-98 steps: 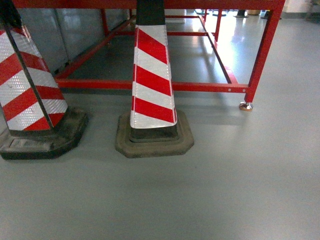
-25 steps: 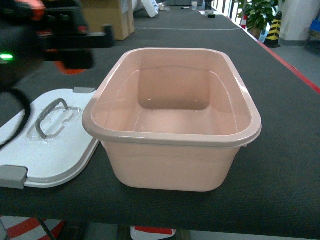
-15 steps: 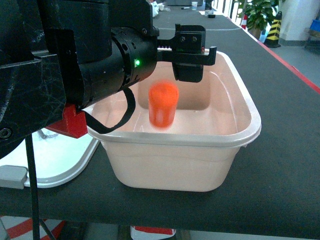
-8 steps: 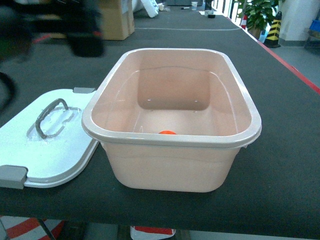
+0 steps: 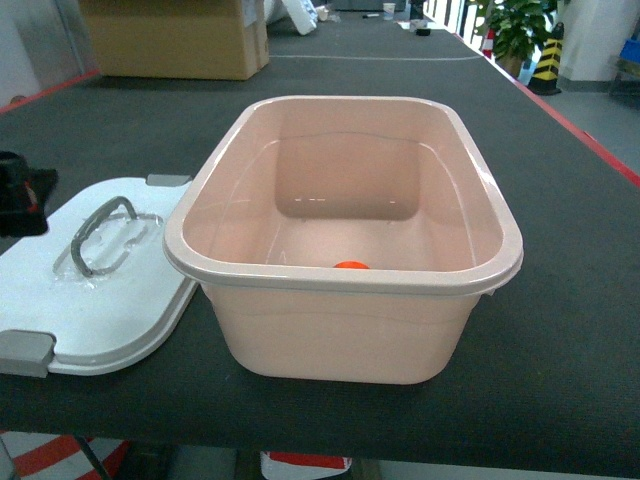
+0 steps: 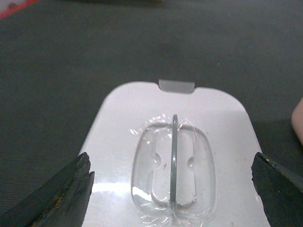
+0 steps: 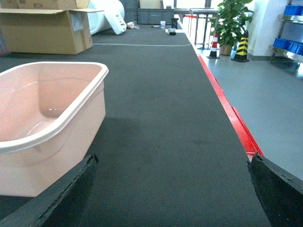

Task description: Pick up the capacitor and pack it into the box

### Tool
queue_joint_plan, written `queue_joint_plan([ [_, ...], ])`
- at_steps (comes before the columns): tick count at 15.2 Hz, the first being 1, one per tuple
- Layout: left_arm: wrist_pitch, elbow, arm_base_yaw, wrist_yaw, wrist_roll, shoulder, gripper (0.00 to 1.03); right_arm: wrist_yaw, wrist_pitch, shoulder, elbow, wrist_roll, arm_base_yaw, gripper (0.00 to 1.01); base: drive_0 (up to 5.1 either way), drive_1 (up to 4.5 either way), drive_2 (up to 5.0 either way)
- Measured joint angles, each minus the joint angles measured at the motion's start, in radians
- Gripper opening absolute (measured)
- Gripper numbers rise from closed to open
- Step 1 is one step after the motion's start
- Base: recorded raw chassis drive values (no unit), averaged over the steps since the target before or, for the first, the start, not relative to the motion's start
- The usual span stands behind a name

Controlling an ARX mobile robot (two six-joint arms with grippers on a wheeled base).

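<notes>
The pale pink box (image 5: 340, 281) stands open in the middle of the dark table. Just above its near rim shows a sliver of the orange capacitor (image 5: 350, 265), lying on the box floor. Left of the box the white lid (image 5: 120, 300) lies flat with its grey handle (image 5: 100, 235) up. In the left wrist view my left gripper (image 6: 171, 163) hangs open over that lid (image 6: 118, 142), its fingers either side of the handle (image 6: 174, 161), holding nothing. My right gripper (image 7: 173, 158) is open and empty over bare mat, right of the box (image 7: 57, 127).
A brown cardboard carton (image 5: 170, 40) stands at the back left of the table. The table's red edge (image 7: 227, 109) runs along the right, with grey floor beyond. A potted plant (image 7: 232, 19) and a striped cone (image 7: 242, 47) stand far back right.
The left arm let the orange capacitor fall into the box, then drew back left to over the lid. The capacitor now lies on the box floor, slightly further right.
</notes>
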Motion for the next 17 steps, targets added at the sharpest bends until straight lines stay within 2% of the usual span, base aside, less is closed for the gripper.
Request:
queue_joint_plan([
  [4, -0.094, 0.233, 0.005, 0.031, 0.014, 0.265, 0.98, 0.000, 0.000, 0.000, 0.000, 0.000, 0.000, 0.98, 0.0, 0.00, 0.0],
  [7, -0.122, 0.311, -0.001, 0.043, 0.019, 0.327, 0.98, 0.000, 0.000, 0.000, 0.000, 0.000, 0.000, 0.98, 0.0, 0.00, 0.0],
  [10, -0.132, 0.322, -0.026, 0.039, 0.043, 0.349, 0.66, 0.000, 0.000, 0.000, 0.000, 0.000, 0.000, 0.98, 0.0, 0.00, 0.0],
  [15, -0.130, 0.323, -0.047, 0.003, 0.053, 0.358, 0.10, 0.000, 0.000, 0.000, 0.000, 0.000, 0.000, 0.98, 0.0, 0.00, 0.0],
  [16, -0.133, 0.322, -0.050, 0.004, 0.059, 0.355, 0.02, 0.000, 0.000, 0.000, 0.000, 0.000, 0.000, 0.98, 0.0, 0.00, 0.0],
  [17, -0.137, 0.315, -0.053, -0.004, 0.060, 0.345, 0.02, 0.000, 0.000, 0.000, 0.000, 0.000, 0.000, 0.98, 0.0, 0.00, 0.0],
])
